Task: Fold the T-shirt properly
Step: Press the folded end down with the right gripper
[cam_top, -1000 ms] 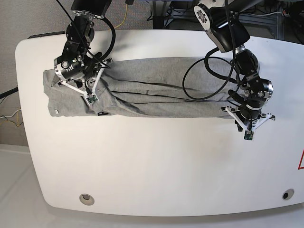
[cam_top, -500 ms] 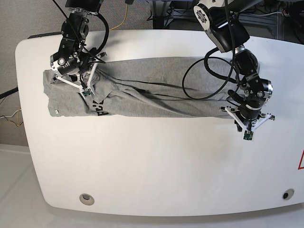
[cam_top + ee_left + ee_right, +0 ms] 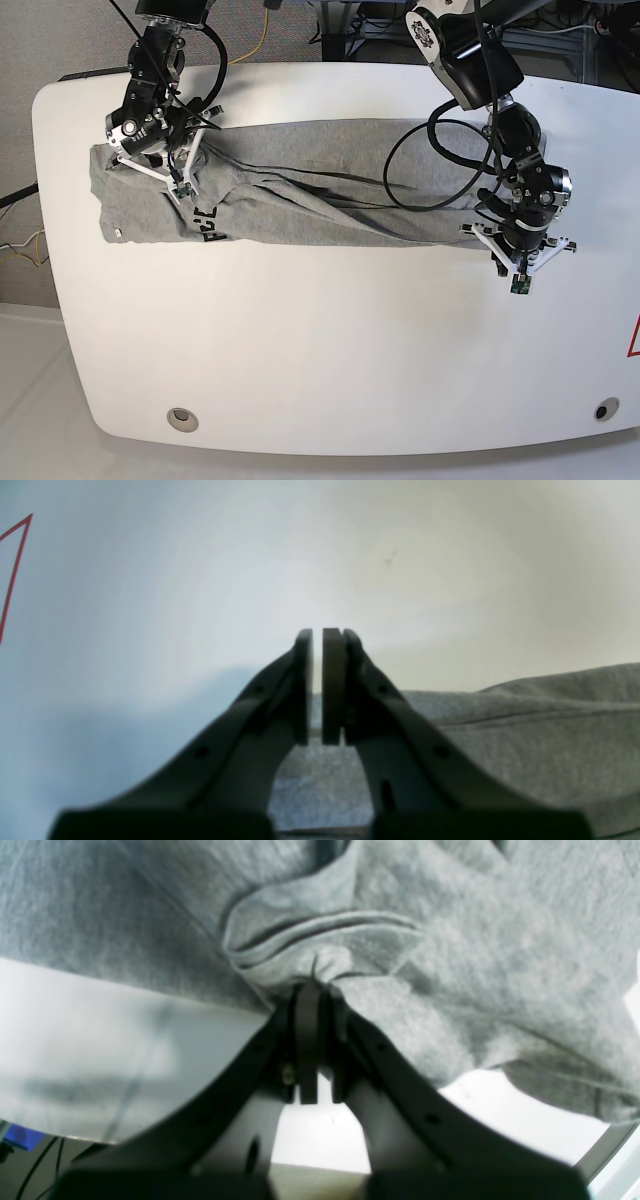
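Note:
The heather-grey T-shirt [image 3: 330, 190] lies in a long, creased band across the far half of the white table [image 3: 330, 340]. Dark lettering [image 3: 206, 225] shows on a turned-up part near its left end. My right gripper [image 3: 182, 183], on the left of the base view, is shut on a bunched pinch of the T-shirt [image 3: 450, 940]; the right wrist view shows fabric puckered at the gripper [image 3: 310, 990]. My left gripper [image 3: 521, 268] sits at the shirt's right end, shut and holding nothing. In the left wrist view this gripper [image 3: 317, 640] points over bare table with the T-shirt [image 3: 525, 740] behind it.
A black cable loop [image 3: 415, 175] from the left arm hangs over the shirt's right half. A red mark [image 3: 634, 340] sits at the table's right edge. Two round holes [image 3: 181, 418] [image 3: 605, 410] lie near the front edge. Floor and wires are beyond the back edge.
My right gripper has moved toward the far edge and to the left with the pinched fabric, dragging creases across the shirt and uncovering dark lettering. The left arm has stayed where it was.

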You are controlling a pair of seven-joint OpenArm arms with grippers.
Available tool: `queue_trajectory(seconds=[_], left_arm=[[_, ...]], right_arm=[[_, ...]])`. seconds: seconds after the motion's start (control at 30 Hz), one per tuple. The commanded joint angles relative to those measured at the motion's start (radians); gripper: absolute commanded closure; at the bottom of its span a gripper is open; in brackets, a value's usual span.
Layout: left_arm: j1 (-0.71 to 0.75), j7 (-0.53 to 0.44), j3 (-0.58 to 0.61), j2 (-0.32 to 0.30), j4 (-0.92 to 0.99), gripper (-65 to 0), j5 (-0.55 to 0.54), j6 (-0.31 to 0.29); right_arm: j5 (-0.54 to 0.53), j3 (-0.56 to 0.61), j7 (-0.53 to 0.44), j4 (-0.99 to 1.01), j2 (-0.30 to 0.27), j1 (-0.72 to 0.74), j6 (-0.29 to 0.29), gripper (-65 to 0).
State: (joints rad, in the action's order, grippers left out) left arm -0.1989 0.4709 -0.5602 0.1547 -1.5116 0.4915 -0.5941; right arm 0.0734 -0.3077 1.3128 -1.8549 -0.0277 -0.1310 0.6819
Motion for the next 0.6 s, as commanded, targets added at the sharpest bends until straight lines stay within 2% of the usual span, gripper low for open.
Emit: queue_trajectory(seconds=[0.0,0.23,0.57], left_arm=[[-0.02,-0.025,0.002,0.0,-0.016,-2.5,-0.017,0.006],[-0.02,-0.025,0.001,0.0,-0.016,-2.5,-0.017,0.006],[-0.02,-0.025,0.001,-0.004,-0.017,-2.5,-0.017,0.006]], right_arm=[[0.001,-0.003,-0.003,-0.013,-0.007,0.011,0.006,0.0],[0.003,-0.003,-0.005,-0.013,-0.011,0.009,0.006,0.0],[0.003,-0.005,-0.005,-0.015,-0.054,0.0,0.006,0.0]])
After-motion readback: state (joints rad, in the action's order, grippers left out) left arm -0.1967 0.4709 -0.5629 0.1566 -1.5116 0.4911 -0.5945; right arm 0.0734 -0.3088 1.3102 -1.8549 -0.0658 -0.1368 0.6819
